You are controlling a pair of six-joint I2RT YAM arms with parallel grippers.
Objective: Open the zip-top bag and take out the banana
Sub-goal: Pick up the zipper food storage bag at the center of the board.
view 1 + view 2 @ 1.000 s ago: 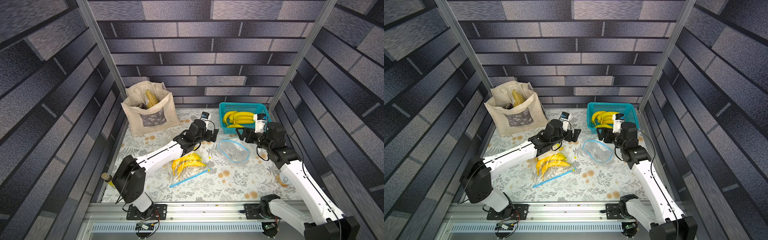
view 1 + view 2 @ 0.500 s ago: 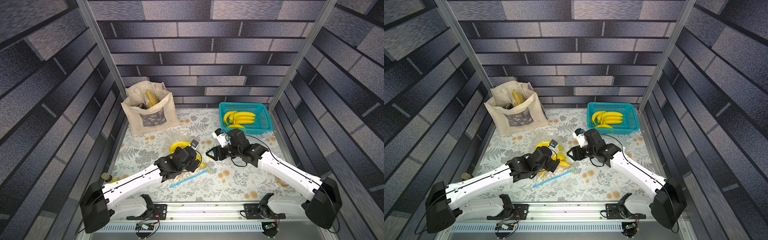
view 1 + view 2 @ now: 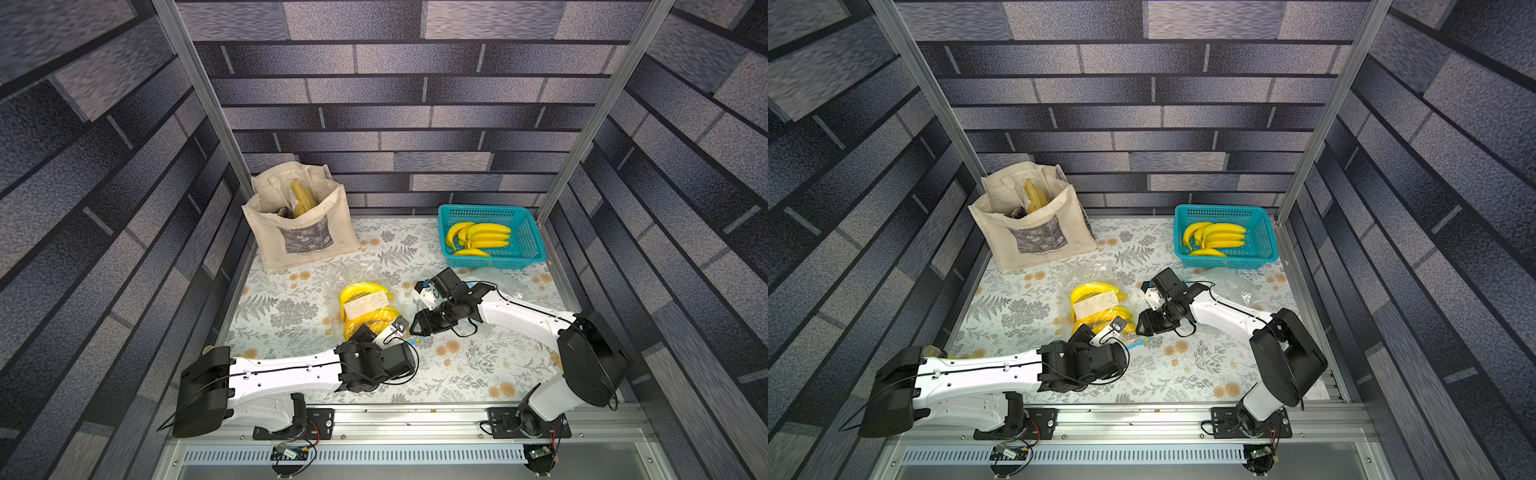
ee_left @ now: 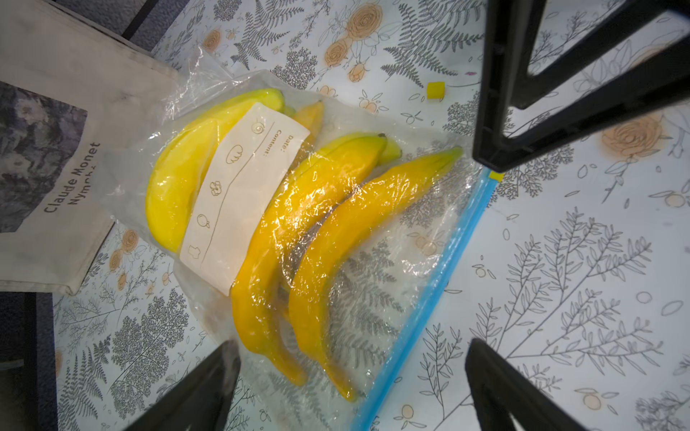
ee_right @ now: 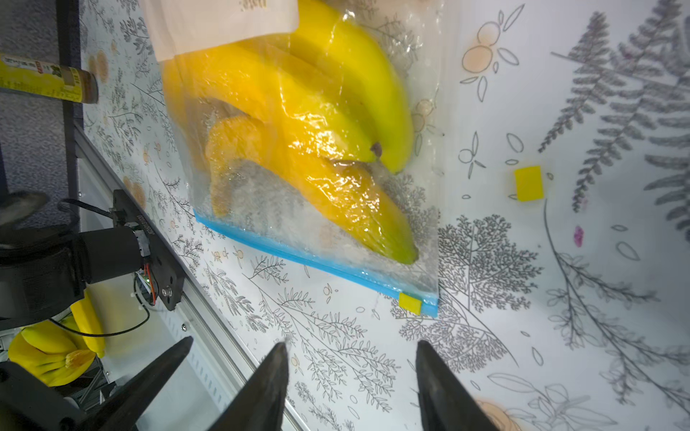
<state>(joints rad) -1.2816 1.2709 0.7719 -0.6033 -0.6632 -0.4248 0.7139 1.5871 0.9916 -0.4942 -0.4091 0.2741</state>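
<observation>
The clear zip-top bag [image 3: 365,305] lies mid-table, with several yellow bananas [image 4: 328,224] and a white label inside. Its blue zip strip [image 4: 440,276] faces the front, and the yellow slider [image 5: 410,303] sits at one end of it. My left gripper [image 4: 353,343] hovers open over the bag's near end, straddling the banana tips and the strip. In both top views it sits at the bag's front edge [image 3: 360,332]. My right gripper [image 5: 353,343] is open with only tablecloth between its fingers. It stands just short of the slider corner [image 3: 415,327].
A canvas tote [image 3: 299,224] stands at the back left. A teal basket [image 3: 536,245] of bananas sits at the back right, with an empty clear bag [image 3: 494,276] in front of it. A small yellow piece [image 5: 528,183] lies loose nearby. A bottle [image 5: 48,78] lies at the front left.
Both arms swung from the back of the table to the bag's near end. The bag stayed where it was. The right jaws narrowed.
</observation>
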